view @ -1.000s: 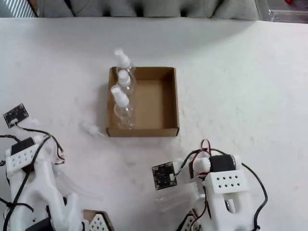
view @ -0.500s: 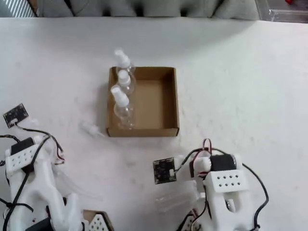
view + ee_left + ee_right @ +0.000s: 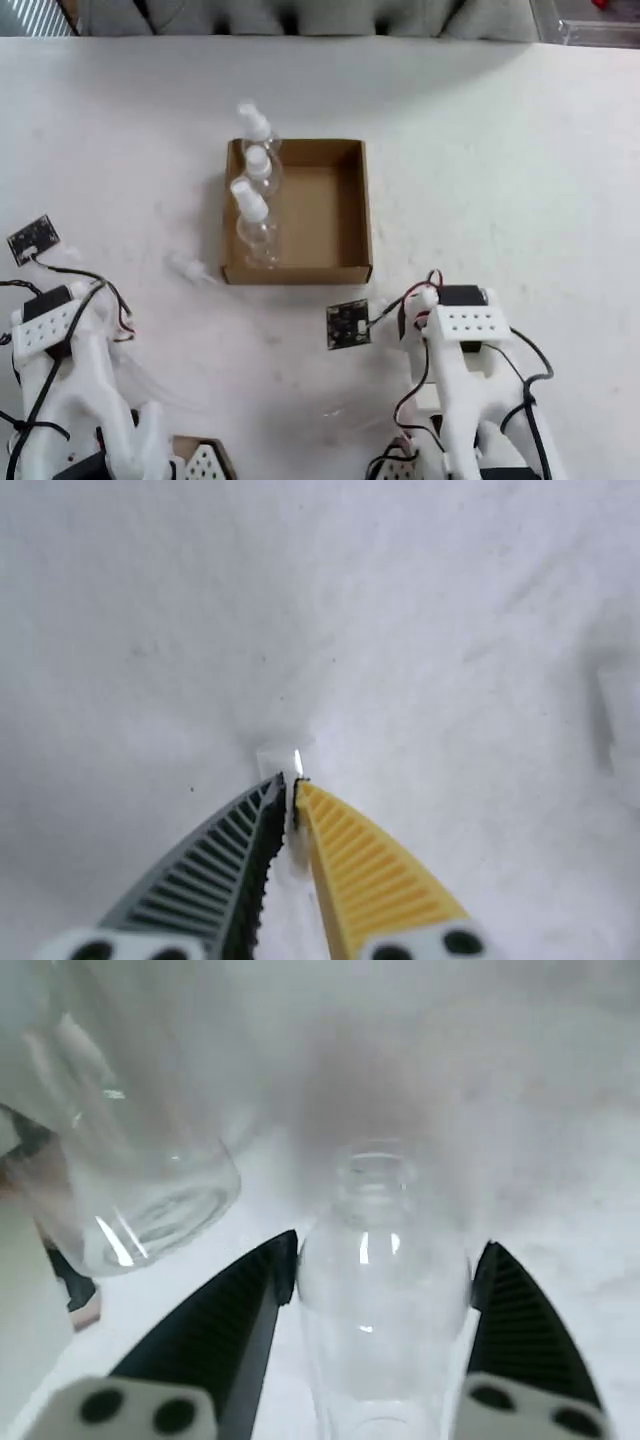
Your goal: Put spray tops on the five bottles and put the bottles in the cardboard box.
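Right gripper (image 3: 388,1246) — jaws clamped on an uncapped bottle (image 3: 385,1305). Left gripper (image 3: 291,782) — jaws pinched on a thin clear piece (image 3: 280,757). Three topped bottles (image 3: 258,228) stand inside the cardboard box (image 3: 330,215).

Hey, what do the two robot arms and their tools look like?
The left arm and right arm are white plastic with rows of round holes, trailing black and red cables, each with a small dark circuit board. The left tool has one grey ribbed finger and one yellow; the right tool has two black fingers.
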You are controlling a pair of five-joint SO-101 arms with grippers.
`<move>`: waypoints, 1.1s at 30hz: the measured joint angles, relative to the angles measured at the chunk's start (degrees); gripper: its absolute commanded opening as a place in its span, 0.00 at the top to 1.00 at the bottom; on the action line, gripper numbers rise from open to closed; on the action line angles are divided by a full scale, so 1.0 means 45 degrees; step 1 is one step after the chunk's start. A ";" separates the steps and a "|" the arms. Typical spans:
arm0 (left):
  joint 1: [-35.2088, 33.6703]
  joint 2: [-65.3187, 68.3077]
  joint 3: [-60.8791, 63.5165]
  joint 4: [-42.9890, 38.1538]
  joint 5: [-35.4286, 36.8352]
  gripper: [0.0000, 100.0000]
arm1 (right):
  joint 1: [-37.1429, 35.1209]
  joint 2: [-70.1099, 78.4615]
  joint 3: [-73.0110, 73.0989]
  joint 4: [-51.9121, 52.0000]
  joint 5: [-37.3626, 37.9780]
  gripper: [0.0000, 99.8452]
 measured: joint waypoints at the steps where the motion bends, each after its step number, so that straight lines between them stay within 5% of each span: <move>1: 0.0000 0.0000 0.0000 0.0000 0.0000 0.97 | 0.0000 0.0000 -0.0137 0.0000 0.0000 0.94; 2: 0.0000 0.0000 0.0000 0.0000 0.0000 0.97 | 0.0000 0.0000 -0.0293 0.0000 -0.0020 1.00; 12: 0.0000 0.0000 0.0000 0.0000 0.0000 0.97 | 0.2090 0.0117 -0.2774 0.0000 -0.1895 0.98; 21: 0.0000 0.0000 0.0000 0.0000 0.0000 0.97 | 0.5919 0.0137 -0.4337 0.0000 -0.7971 0.98; 33: 0.0000 -0.0020 0.0098 -0.0078 0.0000 0.97 | 1.0647 0.2891 -0.4474 -0.2129 -0.8420 0.97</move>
